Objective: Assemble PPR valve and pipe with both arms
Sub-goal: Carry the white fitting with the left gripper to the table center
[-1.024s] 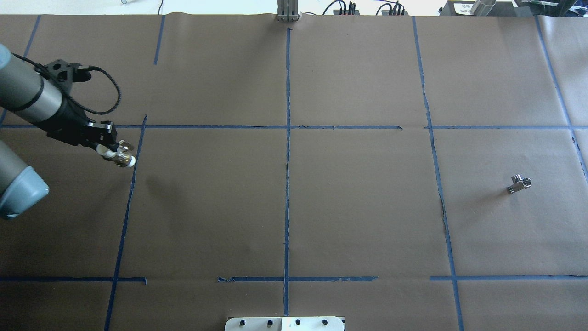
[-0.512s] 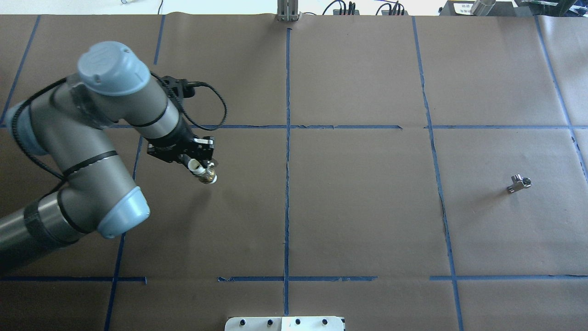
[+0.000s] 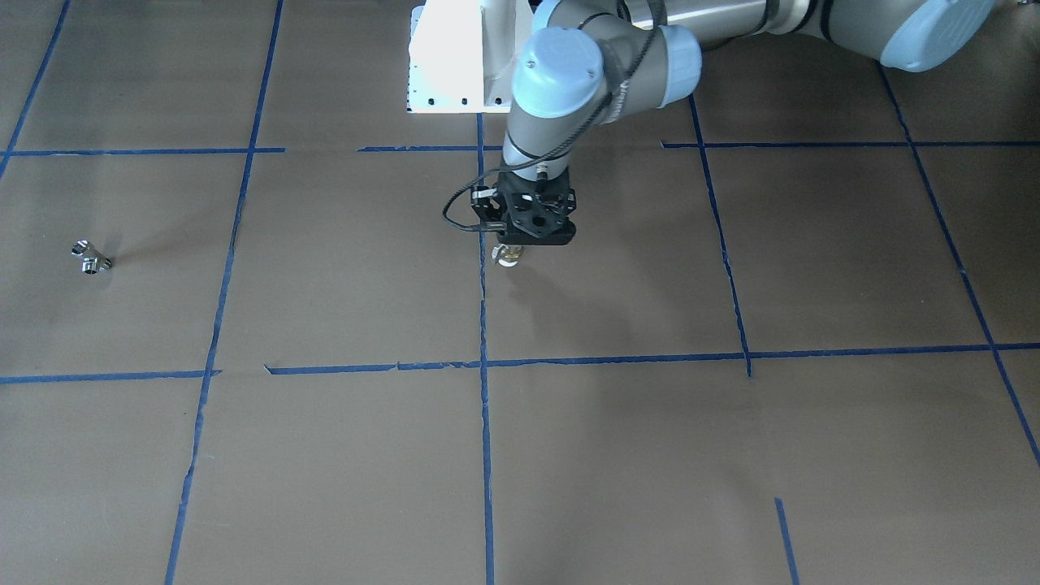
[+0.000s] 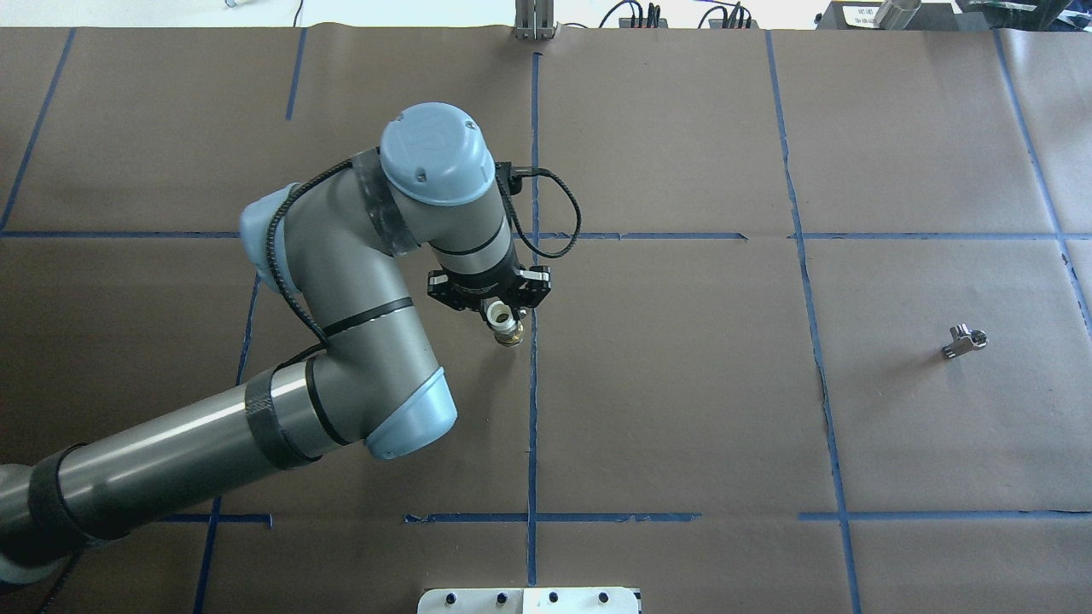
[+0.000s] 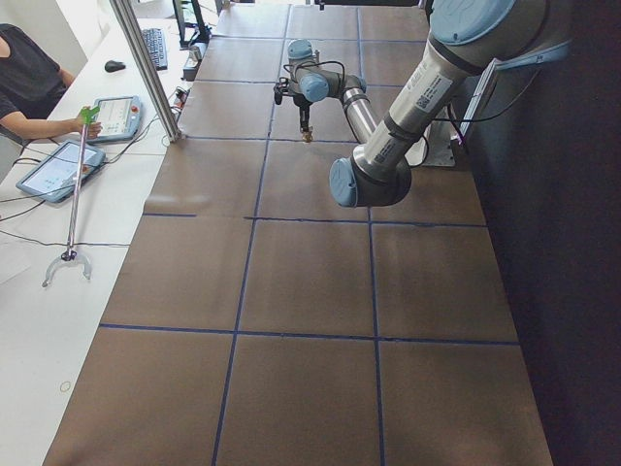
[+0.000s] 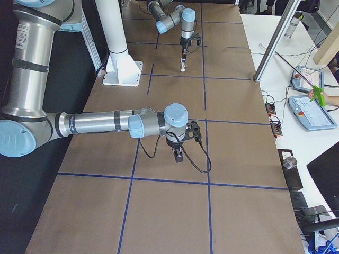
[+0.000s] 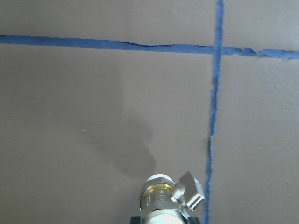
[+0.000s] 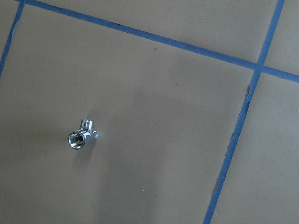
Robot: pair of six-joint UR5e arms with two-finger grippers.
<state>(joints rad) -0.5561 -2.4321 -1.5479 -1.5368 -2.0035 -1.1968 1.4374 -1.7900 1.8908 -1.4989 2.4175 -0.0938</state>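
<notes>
My left gripper (image 4: 503,317) is shut on the PPR valve (image 4: 509,331), which has a white collar, a brass body and a small lever. It holds the valve end down just above the table, beside the centre tape line. The valve also shows in the front view (image 3: 509,255) and the left wrist view (image 7: 164,199). The chrome pipe (image 4: 965,341) lies alone on the table at the right, and also shows in the front view (image 3: 91,258) and the right wrist view (image 8: 82,136). My right gripper (image 6: 178,155) shows only in the exterior right view, so I cannot tell whether it is open or shut.
Brown paper with blue tape lines (image 4: 533,384) covers the table. The white base plate (image 3: 455,57) stands at the robot's side. An upright metal post (image 5: 146,68), tablets and an operator (image 5: 34,73) are beyond the far edge.
My left arm has swung from the table's far left to the centre line, carrying the valve. The pipe has not moved.
</notes>
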